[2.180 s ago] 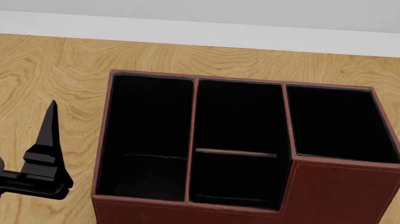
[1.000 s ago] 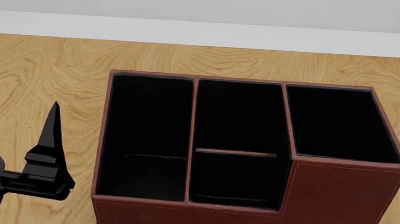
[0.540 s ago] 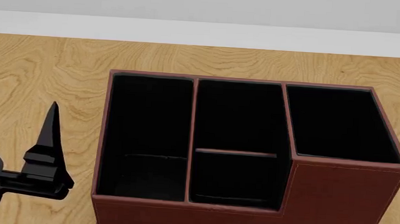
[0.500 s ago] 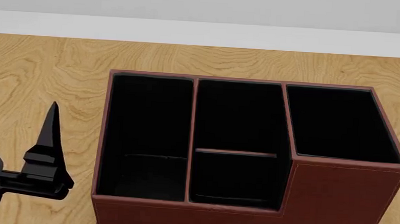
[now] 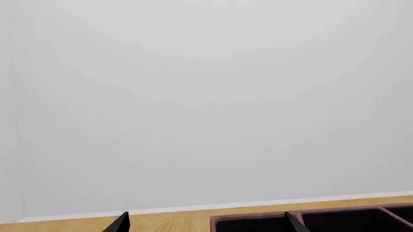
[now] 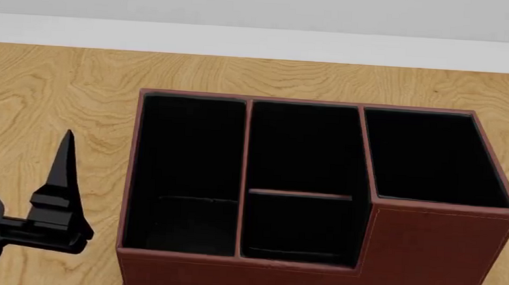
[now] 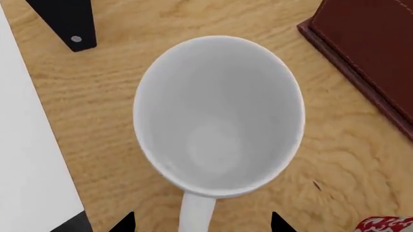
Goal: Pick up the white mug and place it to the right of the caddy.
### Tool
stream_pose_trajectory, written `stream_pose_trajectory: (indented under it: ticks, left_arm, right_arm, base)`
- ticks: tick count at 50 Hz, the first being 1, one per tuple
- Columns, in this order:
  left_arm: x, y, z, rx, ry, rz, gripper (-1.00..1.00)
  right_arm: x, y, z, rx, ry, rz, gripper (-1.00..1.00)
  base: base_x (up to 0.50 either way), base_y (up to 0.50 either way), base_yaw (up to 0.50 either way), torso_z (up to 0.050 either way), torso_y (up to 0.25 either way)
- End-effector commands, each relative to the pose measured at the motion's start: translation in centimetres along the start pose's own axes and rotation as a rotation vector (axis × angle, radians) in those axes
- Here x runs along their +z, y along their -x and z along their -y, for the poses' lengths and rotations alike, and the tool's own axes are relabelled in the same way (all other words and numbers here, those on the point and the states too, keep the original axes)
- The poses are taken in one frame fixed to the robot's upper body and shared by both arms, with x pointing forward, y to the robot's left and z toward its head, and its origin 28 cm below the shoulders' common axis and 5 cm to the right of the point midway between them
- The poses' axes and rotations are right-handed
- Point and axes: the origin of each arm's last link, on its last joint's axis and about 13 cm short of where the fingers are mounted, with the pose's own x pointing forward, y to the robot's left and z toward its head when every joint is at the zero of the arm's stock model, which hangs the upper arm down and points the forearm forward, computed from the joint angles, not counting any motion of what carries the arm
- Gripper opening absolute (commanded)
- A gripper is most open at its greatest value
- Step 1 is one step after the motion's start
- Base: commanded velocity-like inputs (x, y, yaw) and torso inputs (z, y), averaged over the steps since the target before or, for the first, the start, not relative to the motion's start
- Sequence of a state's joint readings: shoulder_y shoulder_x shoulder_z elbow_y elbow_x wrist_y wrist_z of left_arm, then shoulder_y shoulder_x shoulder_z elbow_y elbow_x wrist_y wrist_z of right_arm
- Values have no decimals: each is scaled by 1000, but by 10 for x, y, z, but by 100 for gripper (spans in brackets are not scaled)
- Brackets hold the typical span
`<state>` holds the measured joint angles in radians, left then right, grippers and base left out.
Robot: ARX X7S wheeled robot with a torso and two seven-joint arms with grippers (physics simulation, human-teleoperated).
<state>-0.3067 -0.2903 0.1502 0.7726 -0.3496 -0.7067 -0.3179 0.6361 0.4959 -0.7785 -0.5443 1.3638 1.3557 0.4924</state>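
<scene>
white mug (image 7: 219, 116) upright on wooden table (image 7: 110, 96), caddy (image 7: 374, 53) near

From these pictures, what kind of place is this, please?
Probably a simulated desk or office tabletop: a wooden table holds a leather-look caddy with empty compartments, a white mug stands beside it, and a plain white wall lies behind.

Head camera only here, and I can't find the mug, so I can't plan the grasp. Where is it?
Observer: The white mug stands upright on the wooden tabletop, below the right wrist camera, beside the caddy.
Operator: Is the right end effector closed on it?
Observer: No, the right end effector is open, fingertips either side of the handle, apart from it.
Operator: Anything nearby?
Observer: A red cup with white swirls, at the frame's edge.
</scene>
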Motion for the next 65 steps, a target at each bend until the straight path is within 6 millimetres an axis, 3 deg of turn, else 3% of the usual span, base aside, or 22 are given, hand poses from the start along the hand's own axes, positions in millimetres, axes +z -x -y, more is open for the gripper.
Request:
stream_pose_trajectory:
  ticks: [1,43,44,65]
  left_arm:
    - [-3,-2,0,-2,1,-5,100]
    - [-4,-3,-2,3,4,-4,100]
    - [-4,-3,-2,4,5,-4,100]
    - [0,0,-4,14,9,15,100]
  right_arm:
    - [-4,-9,4,16,-18,-20,100]
    - [-16,-34,7,75,-49,-88,100]
    - [-16,-34,7,75,-50,-88,-100]
    - [-9,-21,5,54,-30,-57,-100]
  base:
    - [0,0,0,0,0]
    - [0,0,0,0,0]
    - [0,0,0,0,0]
    - [0,0,0,0,0]
